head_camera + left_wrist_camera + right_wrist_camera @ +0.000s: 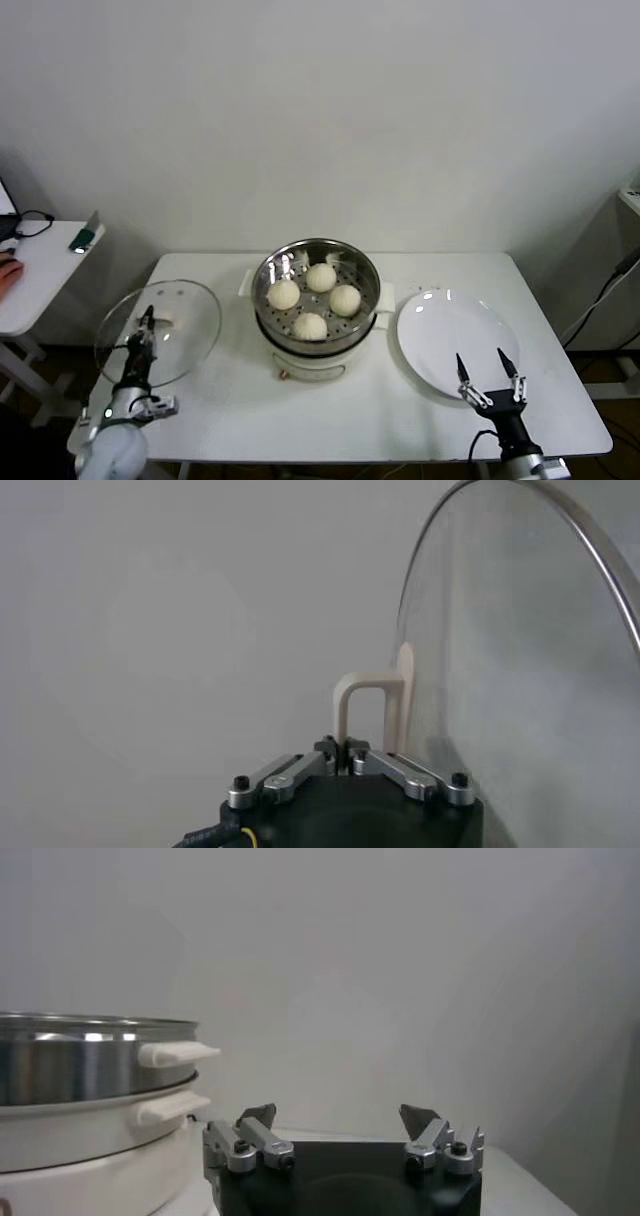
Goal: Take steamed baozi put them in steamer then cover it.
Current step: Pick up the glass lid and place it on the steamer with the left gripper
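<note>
Holding: my left claw (147,322) is clamped on the white handle (365,705) of the cover (160,330), pinching its slim arch so the lid hangs tilted over the worktop's (330,410) left side, beside the steamer (317,300).
Reason for grip: I judge the handle is the only narrow part the fingers can close around; the glass dome is far too wide.
Baozi: four steamed baozi (315,300) sit close together on the perforated tray inside the pot, so only covering remains.
Right claw (487,372): fingers apart, empty, hovering above the table at the near edge of the plate (440,330).
Materials: clear curved glass with a thin metal rim; shiny steel pot wall on a white base; smooth, matte, round buns; flat glossy plate.
</note>
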You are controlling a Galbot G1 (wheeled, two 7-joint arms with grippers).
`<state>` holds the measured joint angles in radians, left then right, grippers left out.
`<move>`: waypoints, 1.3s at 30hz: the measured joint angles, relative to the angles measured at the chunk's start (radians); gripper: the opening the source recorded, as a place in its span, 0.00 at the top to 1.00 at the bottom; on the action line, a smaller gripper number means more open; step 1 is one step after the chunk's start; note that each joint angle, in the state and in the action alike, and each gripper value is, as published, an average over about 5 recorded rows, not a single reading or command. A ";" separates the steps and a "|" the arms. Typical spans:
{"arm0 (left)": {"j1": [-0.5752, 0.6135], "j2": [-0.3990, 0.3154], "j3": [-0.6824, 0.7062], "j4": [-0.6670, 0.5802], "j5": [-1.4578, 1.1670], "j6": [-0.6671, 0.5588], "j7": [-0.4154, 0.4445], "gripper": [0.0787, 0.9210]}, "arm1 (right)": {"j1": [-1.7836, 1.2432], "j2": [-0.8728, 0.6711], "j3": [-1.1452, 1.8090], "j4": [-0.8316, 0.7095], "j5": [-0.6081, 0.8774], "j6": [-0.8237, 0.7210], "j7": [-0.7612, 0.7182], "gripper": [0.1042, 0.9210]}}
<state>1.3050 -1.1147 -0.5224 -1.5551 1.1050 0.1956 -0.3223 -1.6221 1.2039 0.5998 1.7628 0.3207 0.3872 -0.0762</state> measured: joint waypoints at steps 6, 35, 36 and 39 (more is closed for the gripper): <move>-0.011 0.047 0.020 -0.103 -0.059 0.099 0.089 0.92 | 0.005 0.000 -0.007 0.002 -0.011 -0.006 0.009 0.12; -0.398 0.012 0.490 -0.364 0.045 0.533 0.480 0.92 | 0.052 0.000 -0.011 -0.026 -0.076 -0.047 0.055 0.12; -0.408 -0.004 0.506 -0.360 0.063 0.537 0.494 0.92 | 0.055 0.000 -0.010 -0.028 -0.077 -0.047 0.056 0.12; -0.429 -0.055 0.544 -0.347 0.120 0.541 0.533 0.92 | 0.062 0.003 -0.010 -0.034 -0.081 -0.047 0.058 0.12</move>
<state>0.8755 -1.1699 0.0219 -1.9024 1.2254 0.7369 0.2112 -1.5605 1.2067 0.5894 1.7284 0.2398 0.3400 -0.0177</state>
